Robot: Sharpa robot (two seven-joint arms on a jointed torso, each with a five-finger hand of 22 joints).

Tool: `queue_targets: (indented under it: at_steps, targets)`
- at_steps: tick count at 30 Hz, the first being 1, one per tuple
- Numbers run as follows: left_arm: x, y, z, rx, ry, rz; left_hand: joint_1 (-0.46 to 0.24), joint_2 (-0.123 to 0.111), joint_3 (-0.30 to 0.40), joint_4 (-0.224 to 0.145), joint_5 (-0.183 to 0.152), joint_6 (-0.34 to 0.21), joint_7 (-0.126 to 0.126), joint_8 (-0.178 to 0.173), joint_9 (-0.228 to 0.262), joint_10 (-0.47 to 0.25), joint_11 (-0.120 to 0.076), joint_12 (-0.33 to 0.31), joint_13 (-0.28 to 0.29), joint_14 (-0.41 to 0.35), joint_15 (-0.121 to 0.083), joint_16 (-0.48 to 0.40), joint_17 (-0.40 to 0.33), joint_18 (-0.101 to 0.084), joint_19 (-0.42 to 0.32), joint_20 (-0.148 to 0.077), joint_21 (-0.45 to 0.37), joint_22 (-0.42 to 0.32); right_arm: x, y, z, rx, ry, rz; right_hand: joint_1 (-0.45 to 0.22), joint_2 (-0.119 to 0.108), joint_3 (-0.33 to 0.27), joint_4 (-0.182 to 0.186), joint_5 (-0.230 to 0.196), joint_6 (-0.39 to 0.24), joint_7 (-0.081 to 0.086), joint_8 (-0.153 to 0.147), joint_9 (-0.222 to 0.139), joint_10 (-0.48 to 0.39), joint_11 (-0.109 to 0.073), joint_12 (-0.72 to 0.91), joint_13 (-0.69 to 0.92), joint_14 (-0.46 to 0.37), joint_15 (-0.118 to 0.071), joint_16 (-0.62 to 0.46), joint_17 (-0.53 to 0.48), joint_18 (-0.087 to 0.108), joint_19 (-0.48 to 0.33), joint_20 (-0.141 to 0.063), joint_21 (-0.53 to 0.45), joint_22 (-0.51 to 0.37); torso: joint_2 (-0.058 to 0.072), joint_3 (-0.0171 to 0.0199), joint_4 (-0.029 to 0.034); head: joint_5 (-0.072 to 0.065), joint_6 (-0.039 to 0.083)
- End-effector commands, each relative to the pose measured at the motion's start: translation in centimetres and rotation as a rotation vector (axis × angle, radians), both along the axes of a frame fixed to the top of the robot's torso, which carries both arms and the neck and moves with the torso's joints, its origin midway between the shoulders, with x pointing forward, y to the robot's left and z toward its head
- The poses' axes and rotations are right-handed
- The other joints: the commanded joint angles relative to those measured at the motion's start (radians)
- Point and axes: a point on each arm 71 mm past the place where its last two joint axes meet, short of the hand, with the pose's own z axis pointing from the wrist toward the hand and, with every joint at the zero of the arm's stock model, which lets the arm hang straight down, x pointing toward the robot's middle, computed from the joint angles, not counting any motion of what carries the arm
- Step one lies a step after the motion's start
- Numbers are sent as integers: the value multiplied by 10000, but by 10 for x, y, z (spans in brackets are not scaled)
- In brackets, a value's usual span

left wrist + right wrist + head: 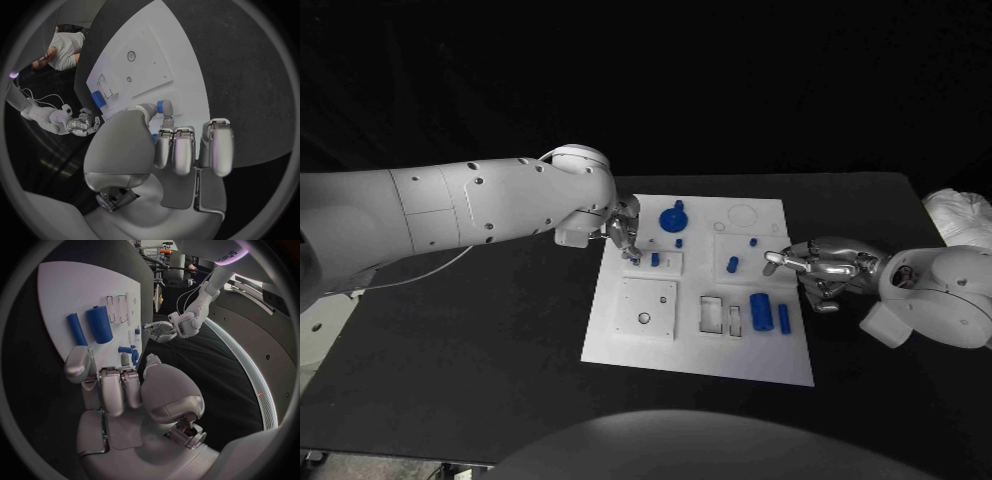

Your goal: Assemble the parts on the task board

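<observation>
From the head view, the left hand (pixel 623 232) hovers over the task board (pixel 639 340) near its far left corner, by a blue peg (pixel 655 259). The left wrist view shows its fingers (pixel 185 150) curled, pinching a small blue part (pixel 164 105) (likely awaiting insertion). In the right wrist view, the right hand (pixel 119 390) is partly open at the board's right edge; whether it grasps anything cannot be told.

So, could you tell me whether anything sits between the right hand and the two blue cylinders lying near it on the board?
Nothing visible does. The right hand hovers at the task board edge, and only bare white plate lies between its fingers and the two blue cylinders.
</observation>
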Motion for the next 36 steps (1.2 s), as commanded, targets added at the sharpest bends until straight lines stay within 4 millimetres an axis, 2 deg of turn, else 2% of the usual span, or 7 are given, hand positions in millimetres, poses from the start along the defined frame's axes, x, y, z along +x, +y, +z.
queue_targets:
  at_steps: [1,16,24,36]
  targets:
    - [1,-3,1,236,-82,-226,-5,75,1385,-1456,45,-46,-19,68,1,1023,42,25,2634,1036,29,25,2635,-23,571,16,-48,2359,0,2,0,45,-1,166,90,38,60,-7,18,11,28,-59,-16,303,-59,-46,504,186,-4,-45,1554,54,-77,13,-11,1239,-8,-1,4,26,0]
    - [3,-9,0,105,-220,-343,-52,174,1269,-1550,163,-119,3,44,20,1023,62,25,2634,1036,48,25,2635,-12,541,34,-90,2345,1,4,-1,67,-20,199,91,38,64,-6,15,14,28,-60,-17,299,-58,-48,501,181,-2,-49,1549,55,-83,14,-20,1236,-20,-17,-3,23,0]
    - [3,-10,-2,210,-248,-389,-57,187,1248,-1566,182,-126,6,41,22,1023,65,25,2634,1036,50,25,2635,-12,541,37,-90,2345,1,4,-1,60,-23,184,91,38,64,-6,15,14,28,-60,-17,299,-58,-48,501,181,-2,-49,1549,55,-83,14,-20,1236,-28,-5,-8,38,0]
    - [3,-8,-7,345,-307,-361,-67,219,1202,-1607,231,-139,11,36,28,1023,70,25,2634,1036,55,25,2635,-7,526,42,-112,2338,2,4,-1,70,-40,178,92,36,71,-5,13,19,29,-62,-19,300,-56,-47,502,181,-1,-48,1550,57,-88,16,-27,1235,-34,-8,-7,23,0]
